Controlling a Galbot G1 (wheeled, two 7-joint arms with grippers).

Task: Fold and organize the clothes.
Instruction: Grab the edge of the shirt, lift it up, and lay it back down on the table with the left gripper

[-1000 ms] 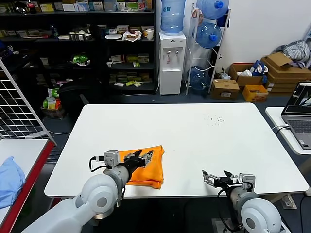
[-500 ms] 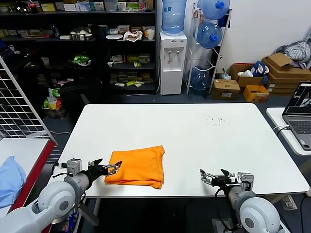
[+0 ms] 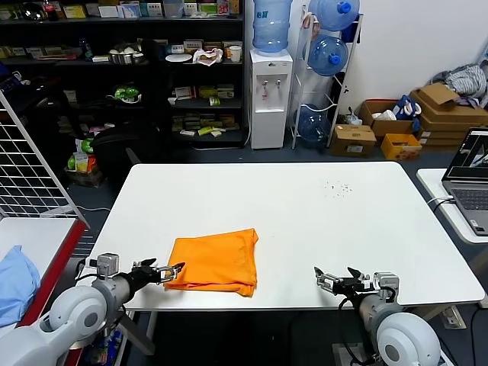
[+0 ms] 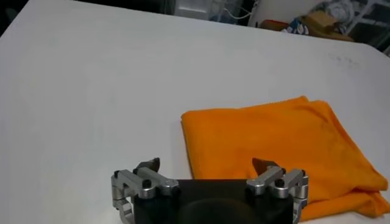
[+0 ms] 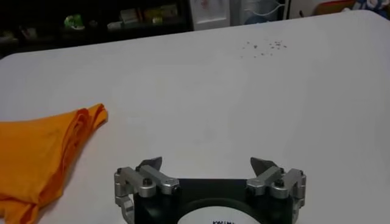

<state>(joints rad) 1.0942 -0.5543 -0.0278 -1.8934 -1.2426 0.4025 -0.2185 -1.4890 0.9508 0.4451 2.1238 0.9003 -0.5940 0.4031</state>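
The clothes, one bright orange T-shirt (image 3: 215, 261), lie folded into a flat rectangle on the white table (image 3: 305, 221) near its front left edge. The same shirt (image 4: 280, 149) fills the lower right of the left wrist view, and its folded edge (image 5: 42, 152) shows in the right wrist view. My left gripper (image 3: 169, 271) stands open at the shirt's left front corner, just off the cloth, with nothing between its fingers. At the table's front right edge my right gripper (image 3: 334, 277) is open and empty too, well clear of the shirt. No lettering shows on the shirt.
A light blue cloth (image 3: 15, 284) lies on a side table (image 3: 30, 236) at the left with a red edge. A laptop (image 3: 474, 179) stands on another table at the right. Small dark specks (image 3: 335, 187) dot the far table top. Shelves and water bottles stand behind.
My left gripper has come down from above the shirt, opened and drawn back to the left front edge of the table. The shirt lies still. The right arm has barely moved.
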